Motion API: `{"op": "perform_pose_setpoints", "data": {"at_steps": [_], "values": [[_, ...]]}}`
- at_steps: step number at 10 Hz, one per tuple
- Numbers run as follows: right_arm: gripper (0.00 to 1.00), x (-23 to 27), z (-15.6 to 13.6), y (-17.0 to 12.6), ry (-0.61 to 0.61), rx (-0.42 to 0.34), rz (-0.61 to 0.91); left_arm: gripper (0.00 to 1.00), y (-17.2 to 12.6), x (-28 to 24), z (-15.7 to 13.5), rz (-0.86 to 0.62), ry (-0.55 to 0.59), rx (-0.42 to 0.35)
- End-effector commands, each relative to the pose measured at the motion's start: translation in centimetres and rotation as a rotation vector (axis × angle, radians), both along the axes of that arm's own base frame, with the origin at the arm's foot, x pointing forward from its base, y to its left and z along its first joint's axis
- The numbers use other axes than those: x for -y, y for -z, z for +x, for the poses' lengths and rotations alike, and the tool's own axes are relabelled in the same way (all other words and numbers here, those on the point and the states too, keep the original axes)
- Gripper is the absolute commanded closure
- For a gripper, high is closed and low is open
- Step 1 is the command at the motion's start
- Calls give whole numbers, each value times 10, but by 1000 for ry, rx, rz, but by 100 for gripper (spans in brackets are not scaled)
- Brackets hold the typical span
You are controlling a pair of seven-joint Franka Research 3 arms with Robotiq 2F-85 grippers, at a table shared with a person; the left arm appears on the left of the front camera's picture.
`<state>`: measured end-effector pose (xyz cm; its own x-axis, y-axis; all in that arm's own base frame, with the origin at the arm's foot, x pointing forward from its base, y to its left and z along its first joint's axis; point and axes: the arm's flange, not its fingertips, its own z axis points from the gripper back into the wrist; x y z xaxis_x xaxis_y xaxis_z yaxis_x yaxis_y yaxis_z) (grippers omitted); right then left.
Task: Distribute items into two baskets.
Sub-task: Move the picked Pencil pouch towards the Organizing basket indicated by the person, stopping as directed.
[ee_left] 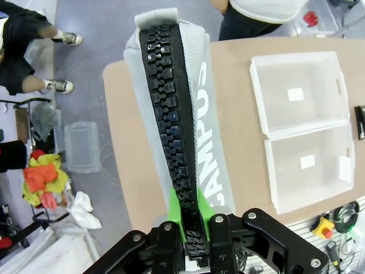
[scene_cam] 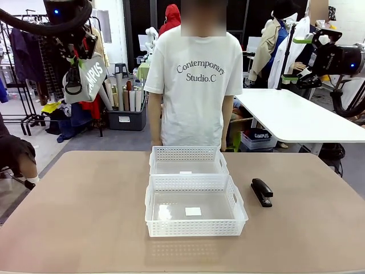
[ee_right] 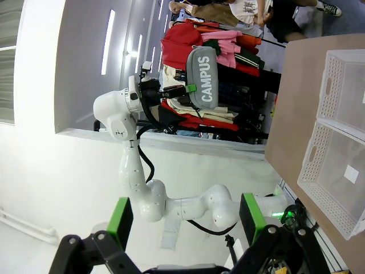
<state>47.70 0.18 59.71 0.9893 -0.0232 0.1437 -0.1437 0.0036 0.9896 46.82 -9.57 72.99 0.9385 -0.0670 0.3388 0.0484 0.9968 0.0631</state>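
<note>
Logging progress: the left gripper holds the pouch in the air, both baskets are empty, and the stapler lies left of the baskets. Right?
Wrong side: the front view shows the stapler lying to the right of the baskets. The rest holds.

Grey floor [scene_cam: 114,142] beyond a tan table [scene_cam: 74,217]; clothes rack [scene_cam: 23,63] at ten o'clock, white table [scene_cam: 296,117] at two.

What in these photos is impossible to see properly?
- Left wrist view: the stapler is cut off by the right edge.
- Left wrist view: the left gripper covers the pouch end that it clamps. The zip is shut, so the contents are unknown.
- Right wrist view: the near basket and far basket run off the right edge.
- Front view: the table edge hides the person's hands.
</note>
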Motion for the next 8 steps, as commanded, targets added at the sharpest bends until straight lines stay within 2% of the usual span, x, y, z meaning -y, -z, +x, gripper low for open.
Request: {"op": "perform_pose_setpoints", "data": {"at_steps": [1, 8], "values": [[0, 0, 0, -2, 0, 5, 2, 100, 0, -1, -4, 1, -4, 3], [0, 0, 0, -2, 0, 5, 2, 100, 0, -1, -4, 1, -4, 3]]}}
